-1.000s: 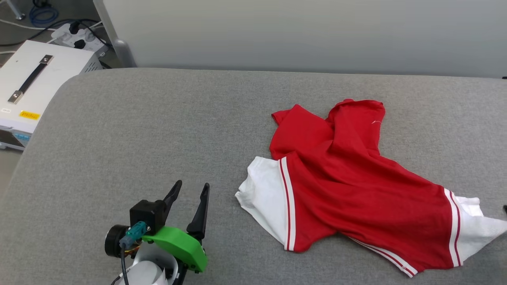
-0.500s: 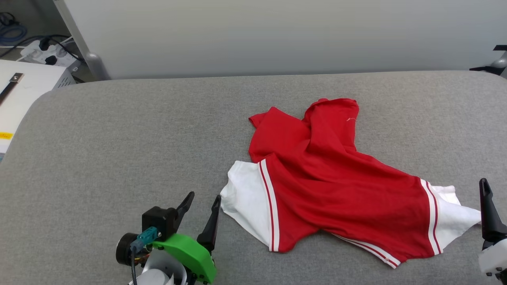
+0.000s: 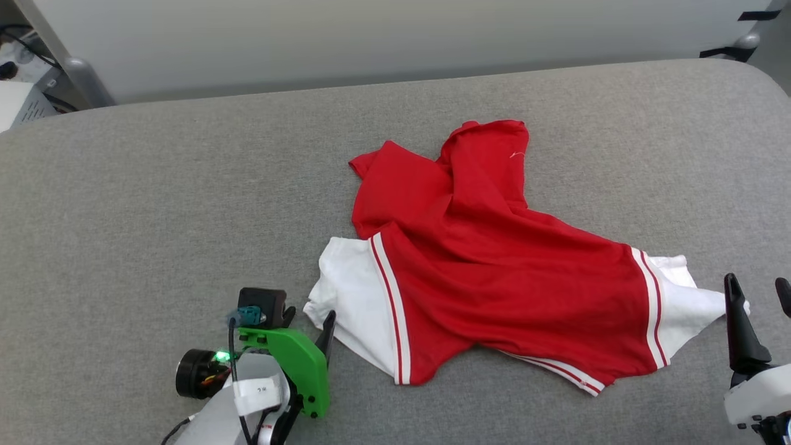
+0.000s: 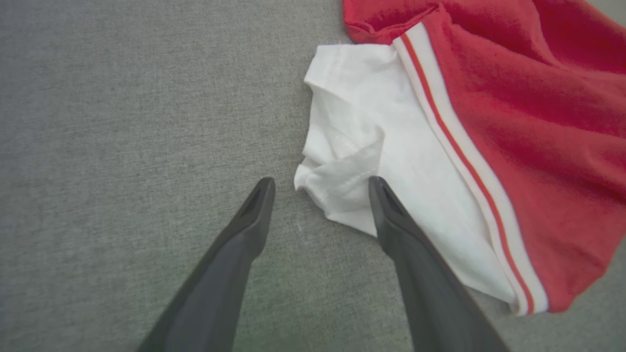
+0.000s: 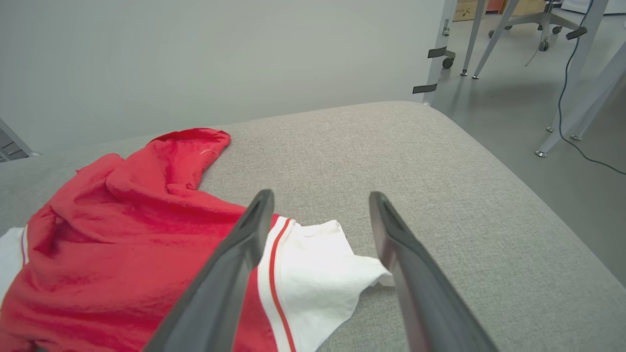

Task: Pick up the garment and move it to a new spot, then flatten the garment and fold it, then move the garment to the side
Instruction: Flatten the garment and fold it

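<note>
Garment [image 3: 494, 272] crumpled, pickup step: my left gripper [image 4: 320, 180] at its 8 o'clock sleeve [image 4: 352, 142] and right gripper [image 5: 320, 193] at 4 o'clock both gape empty; next I'd pinch there and lift.

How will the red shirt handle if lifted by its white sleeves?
Probably floppy: the shirt lies crumpled in soft folds, so its body would sag. Likely light: the thin sleeve edge curls over. It may drag on the textured grey tabletop.
</note>
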You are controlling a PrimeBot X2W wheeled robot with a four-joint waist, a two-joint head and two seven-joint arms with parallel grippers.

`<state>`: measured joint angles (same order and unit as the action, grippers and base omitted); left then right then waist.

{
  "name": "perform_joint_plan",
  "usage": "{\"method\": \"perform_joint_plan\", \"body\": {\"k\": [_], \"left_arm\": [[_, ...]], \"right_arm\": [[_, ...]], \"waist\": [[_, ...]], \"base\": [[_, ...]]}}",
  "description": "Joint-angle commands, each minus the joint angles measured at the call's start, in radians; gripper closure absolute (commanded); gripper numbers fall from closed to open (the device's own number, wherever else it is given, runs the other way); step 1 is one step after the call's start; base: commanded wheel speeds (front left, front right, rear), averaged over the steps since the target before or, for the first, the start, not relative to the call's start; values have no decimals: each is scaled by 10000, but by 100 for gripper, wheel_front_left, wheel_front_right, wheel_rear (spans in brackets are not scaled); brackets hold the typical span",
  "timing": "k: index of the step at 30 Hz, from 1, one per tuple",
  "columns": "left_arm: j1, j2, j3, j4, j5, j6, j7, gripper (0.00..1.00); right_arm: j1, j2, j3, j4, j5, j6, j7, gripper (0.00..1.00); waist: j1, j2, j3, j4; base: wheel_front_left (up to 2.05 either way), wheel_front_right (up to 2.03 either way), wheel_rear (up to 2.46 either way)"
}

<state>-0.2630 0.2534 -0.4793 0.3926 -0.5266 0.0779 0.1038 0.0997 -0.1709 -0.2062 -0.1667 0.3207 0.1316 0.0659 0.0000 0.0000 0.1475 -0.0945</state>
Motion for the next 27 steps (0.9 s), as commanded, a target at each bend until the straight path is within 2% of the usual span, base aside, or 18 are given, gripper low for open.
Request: {"method": "perform_joint_plan", "body": {"k": [1, 6, 7, 8, 10, 16, 21, 27], "left_arm": [[-248, 94, -22, 255, 137, 151, 191, 0], [-422, 244, -295, 1061, 281, 330, 1152, 0], [-378, 237, -356, 1174, 203, 267, 1411, 76], [-347, 235, -374, 1215, 151, 233, 1514, 100], [-256, 246, -406, 1234, 70, 161, 1601, 100], [-43, 336, 72, 795, -150, 283, 561, 100], [9, 664, 652, 76, -244, 480, -385, 100], [304, 1210, 1202, -1137, -473, 687, -524, 100]], "right_arm": [[-121, 21, 49, 1, -95, -9, -40, 0], [-207, 77, 119, 81, -136, -9, -125, 0], [-218, 84, 121, 101, -147, -9, -139, 0], [-226, 91, 119, 116, -156, -9, -149, 0], [-229, 109, 85, 155, -183, -9, -163, 0], [-152, 63, 20, 346, -213, -9, -85, 0], [16, -39, 99, 545, -130, -9, 199, 0], [238, -62, 167, 727, -97, -9, 563, 0]], "waist": [[0, 0, 280, -271], [0, 0, 446, -432], [0, 0, 461, -441], [0, 0, 466, -441], [0, 0, 443, -404], [0, 0, 103, -12], [0, 0, -311, 454], [0, 0, -570, 899]], "base": [[0, 0, 0], [0, 0, 0], [0, 0, 0], [0, 0, 0], [0, 0, 0], [0, 0, 0], [0, 0, 0], [0, 0, 0]]}}
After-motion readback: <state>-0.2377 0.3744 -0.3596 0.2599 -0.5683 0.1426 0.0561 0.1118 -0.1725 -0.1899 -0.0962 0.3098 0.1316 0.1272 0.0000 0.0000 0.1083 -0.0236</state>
